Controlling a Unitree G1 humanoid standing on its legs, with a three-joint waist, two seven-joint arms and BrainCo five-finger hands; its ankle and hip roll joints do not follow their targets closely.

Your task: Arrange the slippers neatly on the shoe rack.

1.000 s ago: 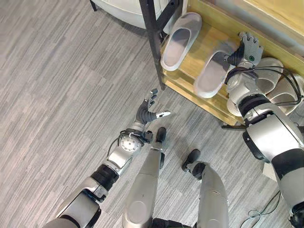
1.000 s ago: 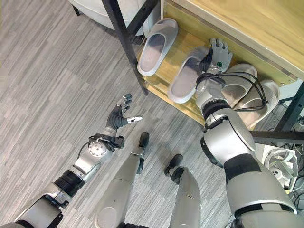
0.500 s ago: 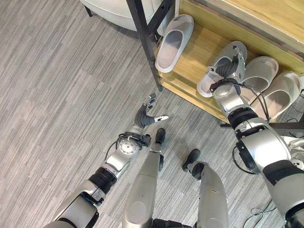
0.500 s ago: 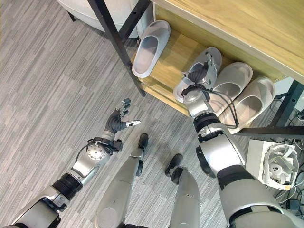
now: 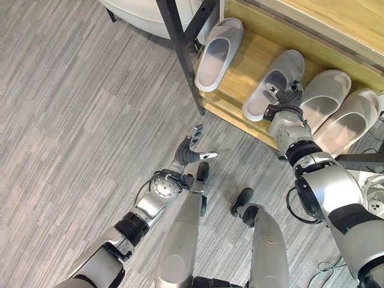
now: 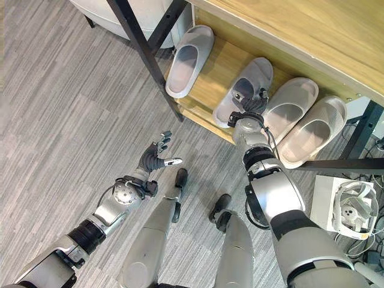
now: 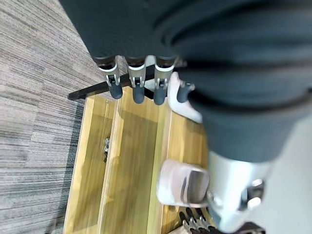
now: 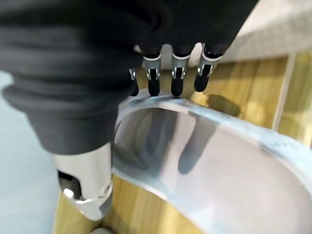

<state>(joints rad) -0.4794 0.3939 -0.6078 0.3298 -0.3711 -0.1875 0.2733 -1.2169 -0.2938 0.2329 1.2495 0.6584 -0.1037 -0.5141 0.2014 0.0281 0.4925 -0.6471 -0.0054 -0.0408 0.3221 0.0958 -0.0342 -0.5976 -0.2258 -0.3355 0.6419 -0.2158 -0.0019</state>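
Note:
Several pale grey slippers lie side by side on the low wooden shelf (image 5: 252, 57) of the shoe rack. The leftmost slipper (image 5: 219, 51) lies apart from the others. My right hand (image 5: 287, 99) is at the heel end of the second slipper (image 5: 271, 84). In the right wrist view its fingers (image 8: 176, 80) are straight, their tips at the rim of that slipper (image 8: 219, 161). Two more slippers (image 5: 327, 90) (image 5: 354, 120) lie to its right. My left hand (image 5: 191, 151) hangs open over the floor in front of the rack, its fingers (image 7: 138, 80) holding nothing.
A black rack post (image 5: 177, 48) stands at the shelf's left end, with a pale upholstered seat (image 5: 138, 12) behind it. A wooden top board (image 6: 312, 36) overhangs the shelf. A white box (image 6: 348, 210) sits on the floor at the right. Grey plank floor spreads to the left.
My right hand has drawn back from on top of the second slipper to its heel end. That slipper still lies partly covered beside the third. The left hand drifted slightly right.

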